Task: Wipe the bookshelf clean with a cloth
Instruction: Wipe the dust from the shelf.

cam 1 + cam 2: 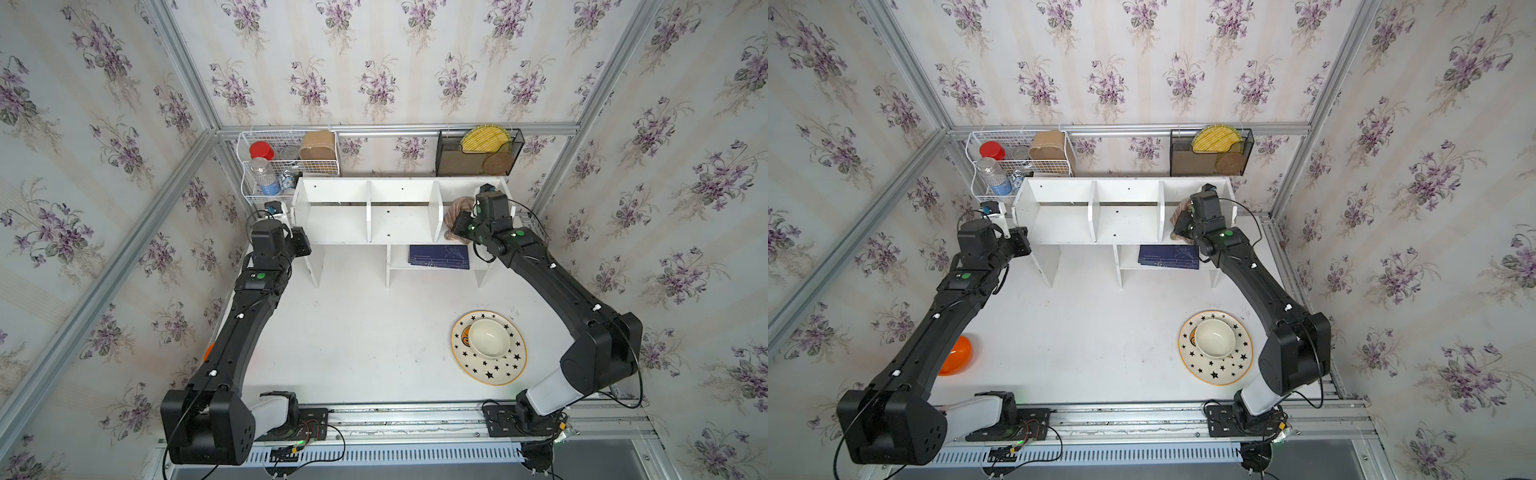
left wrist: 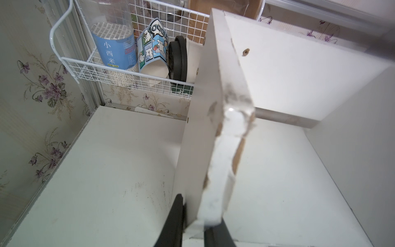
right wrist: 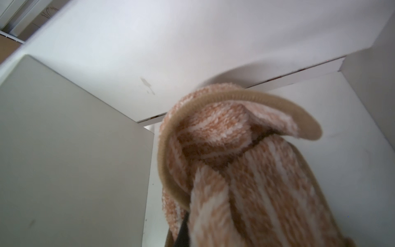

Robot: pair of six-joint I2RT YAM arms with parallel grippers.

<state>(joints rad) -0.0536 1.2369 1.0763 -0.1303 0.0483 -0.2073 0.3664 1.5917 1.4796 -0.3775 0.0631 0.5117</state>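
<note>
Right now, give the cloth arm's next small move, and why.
Probably drag the striped cloth along the floor of the bookshelf's rightmost upper compartment, away from its divider: the right tool is shut on it there, while the left tool clamps the far end panel, steadying the unit.

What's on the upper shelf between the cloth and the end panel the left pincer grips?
Only two dividers and two bare compartments of the bookshelf lie between the cloth and that end panel; both top views show it.
</note>
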